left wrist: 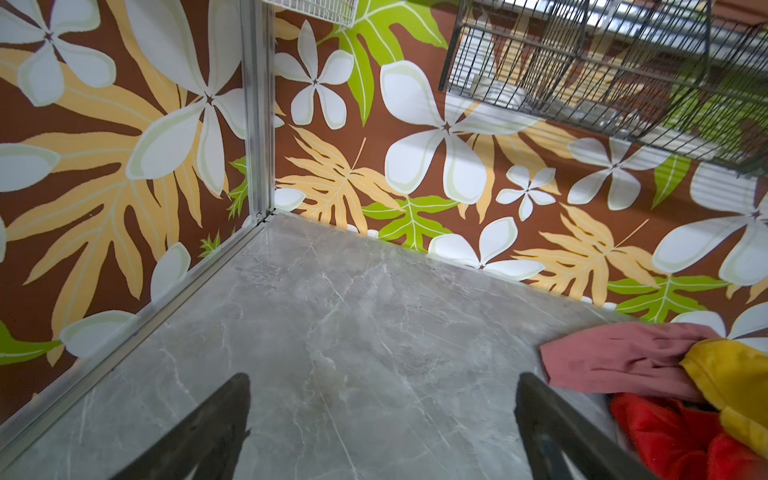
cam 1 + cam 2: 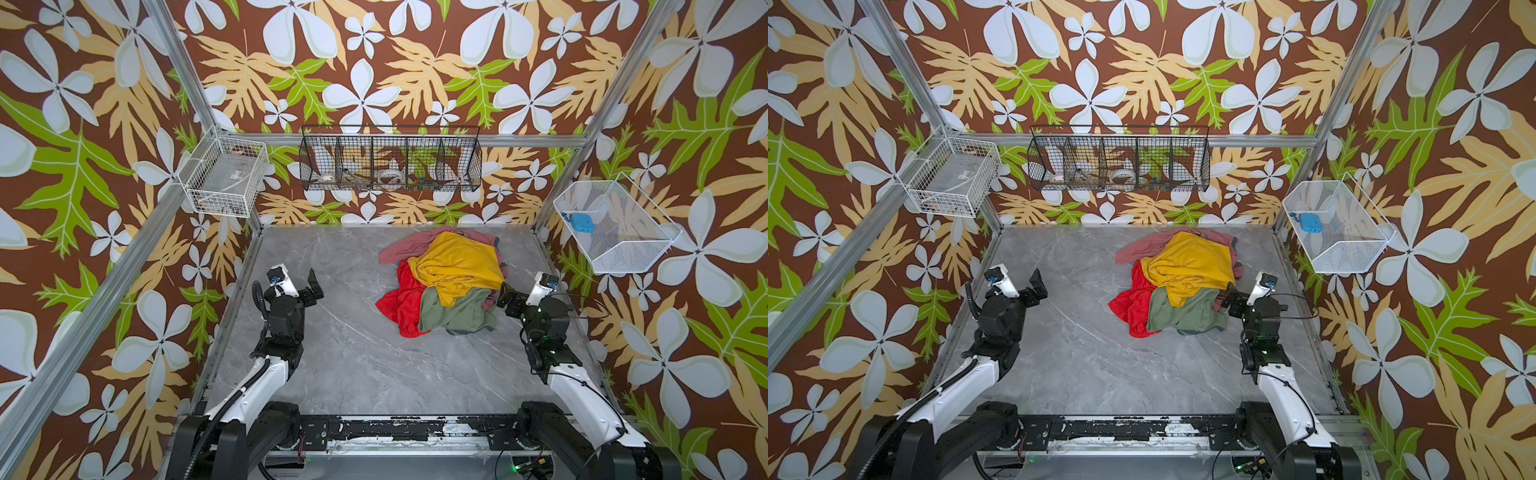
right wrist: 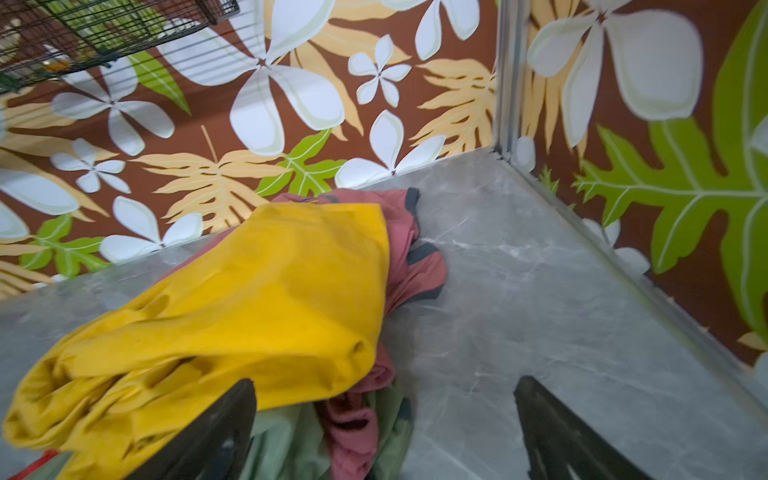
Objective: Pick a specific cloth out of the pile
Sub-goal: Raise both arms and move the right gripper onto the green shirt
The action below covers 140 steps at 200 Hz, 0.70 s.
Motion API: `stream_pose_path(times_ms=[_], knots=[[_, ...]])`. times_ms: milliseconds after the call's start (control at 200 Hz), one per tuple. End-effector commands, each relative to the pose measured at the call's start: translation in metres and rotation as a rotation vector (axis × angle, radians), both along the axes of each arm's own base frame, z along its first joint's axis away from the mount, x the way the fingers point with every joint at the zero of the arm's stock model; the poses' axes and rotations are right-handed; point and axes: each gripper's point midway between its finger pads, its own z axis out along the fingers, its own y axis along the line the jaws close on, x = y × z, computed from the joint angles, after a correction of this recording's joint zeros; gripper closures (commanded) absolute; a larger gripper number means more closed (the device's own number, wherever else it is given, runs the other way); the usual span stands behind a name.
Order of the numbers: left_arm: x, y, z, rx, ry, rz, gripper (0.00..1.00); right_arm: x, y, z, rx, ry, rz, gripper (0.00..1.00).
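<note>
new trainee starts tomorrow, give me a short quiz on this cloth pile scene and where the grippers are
1. True or false: the mustard-yellow cloth lies on top of the pile.
2. Which gripper is at the pile's edge? A) left gripper B) right gripper
3. Fill in: in both top views, the cloth just left of the olive-green cloth is the ____ one.

Key: 1 true; 2 B; 3 the red cloth.
</note>
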Motion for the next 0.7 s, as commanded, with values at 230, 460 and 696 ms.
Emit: stream_pose_path(times_ms=[230, 460, 696], knots=[[-0.011, -0.020, -0.014, -0.160, 0.024, -0.069, 0.02, -0.036, 0.070, -0.044, 0.358, 0.147, 0.117, 0.15], [-0.010, -0.027, -0.018, -0.152, 0.045, -0.094, 0.02, -0.046, 0.103, -0.066, 0.349, 0.268, 0.158, 0.18], [-0.015, -0.027, -0.024, -0.153, 0.063, -0.097, 0.02, -0.039, 0.109, -0.075, 0.330, 0.341, 0.155, 0.25]])
